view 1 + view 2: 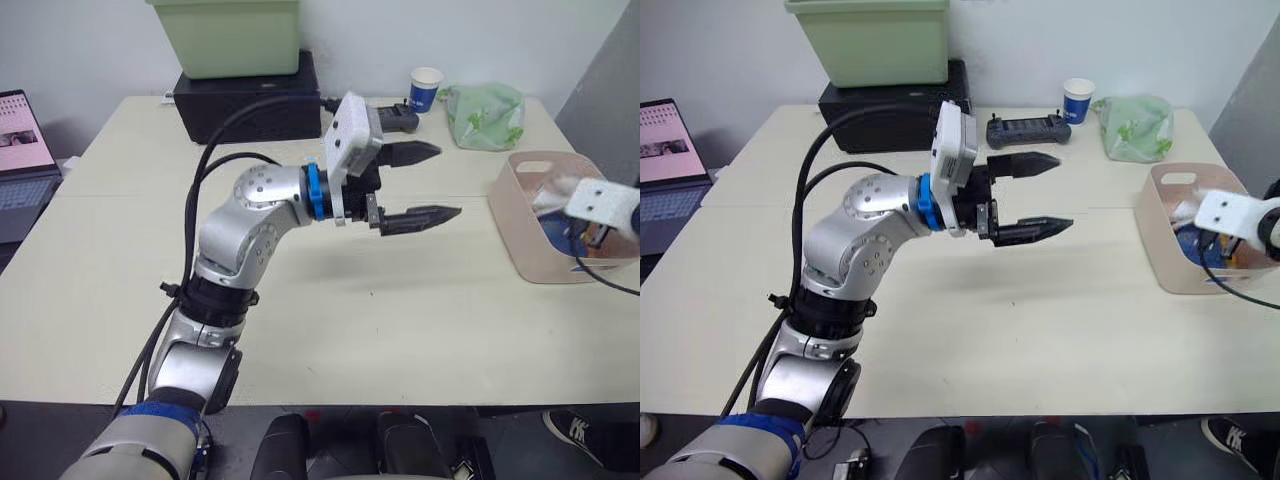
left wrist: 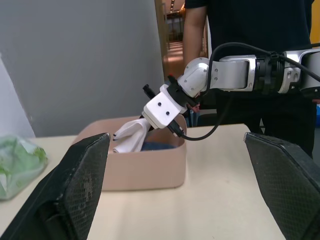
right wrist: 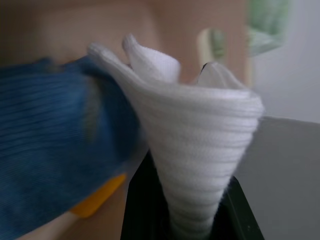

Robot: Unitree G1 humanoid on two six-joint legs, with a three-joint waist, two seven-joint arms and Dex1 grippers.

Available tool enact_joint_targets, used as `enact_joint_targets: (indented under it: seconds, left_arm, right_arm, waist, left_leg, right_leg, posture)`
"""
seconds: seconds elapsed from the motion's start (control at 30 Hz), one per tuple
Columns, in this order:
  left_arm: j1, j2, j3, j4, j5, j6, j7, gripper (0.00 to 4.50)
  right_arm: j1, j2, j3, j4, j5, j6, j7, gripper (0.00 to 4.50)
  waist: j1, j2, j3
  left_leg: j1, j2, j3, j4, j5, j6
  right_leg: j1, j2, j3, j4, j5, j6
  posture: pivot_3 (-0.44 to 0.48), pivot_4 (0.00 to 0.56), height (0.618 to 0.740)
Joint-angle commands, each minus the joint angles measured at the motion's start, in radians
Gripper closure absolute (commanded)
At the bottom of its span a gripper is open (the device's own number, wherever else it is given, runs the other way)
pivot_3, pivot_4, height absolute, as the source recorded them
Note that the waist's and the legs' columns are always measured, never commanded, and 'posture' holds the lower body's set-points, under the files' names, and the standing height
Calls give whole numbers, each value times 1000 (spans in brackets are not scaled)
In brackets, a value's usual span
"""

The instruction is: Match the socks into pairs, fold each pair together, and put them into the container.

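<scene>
The pale pink container (image 1: 512,205) stands at the table's right edge. My right gripper (image 3: 192,217) reaches down into it, shut on a folded white sock (image 3: 195,140), which hangs from that gripper over the basin (image 2: 131,136). A blue sock (image 3: 50,125) lies inside just beside it, with a strip of mustard-orange sock (image 3: 95,197) underneath. My left gripper (image 1: 445,182) hovers open and empty above the middle of the table, pointing towards the container from well away.
A light green bin (image 1: 225,35) sits on a black box (image 1: 250,100) at the back. A black controller (image 1: 1028,128), a paper cup (image 1: 426,88) and a pale green bag (image 1: 485,115) lie back right. A laptop (image 1: 20,150) is at the left. A person (image 2: 240,25) stands off the table's front right.
</scene>
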Motion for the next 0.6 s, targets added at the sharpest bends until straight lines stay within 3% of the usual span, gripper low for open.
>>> enact_joint_targets:
  seconds: [0.03, 0.33, 0.4, 0.47, 0.6]
  left_arm:
    - [15, 2, 16, -68, 6, -9, 31, 0]
    - [74, 5, 40, -92, 23, -24, 100, 0]
    - [82, 5, 33, -90, 27, -34, 101, 0]
    - [66, 1, 28, -77, 32, -44, 99, 0]
    - [21, -49, 22, -41, 47, -83, 115, 0]
  right_arm:
    - [-67, -10, -9, 38, -5, -33, 61, 3233]
    - [-171, -98, -54, -74, 81, 56, 416, 121]
    - [-166, -167, -78, -171, 129, 155, 547, 53]
    - [-213, -202, -85, -184, 110, 174, 560, 53]
    - [-238, -123, -68, -69, 53, 110, 394, 222]
  waist:
    - [1, 0, 0]
    - [7, 1, 0]
    - [10, 2, 1]
    - [12, 3, 1]
    - [11, 0, 0]
  left_leg:
    - [0, 0, 0, 0, 0, 0]
    - [2, 0, 0, 1, 0, 0]
    - [1, 0, 0, 0, 0, 0]
    - [1, 0, -1, 0, 0, 0]
    - [2, 0, 0, 1, 0, 0]
  right_leg:
    - [0, 0, 0, 0, 0, 0]
    - [1, -1, 1, 0, 0, 0]
    - [1, -1, 1, 0, 0, 0]
    - [1, -1, 1, 0, 0, 0]
    - [3, -1, 1, 0, 1, 1]
  posture:
    - [0, 150, 740]
    - [0, 150, 740]
    - [0, 150, 740]
    - [0, 150, 740]
    - [0, 150, 740]
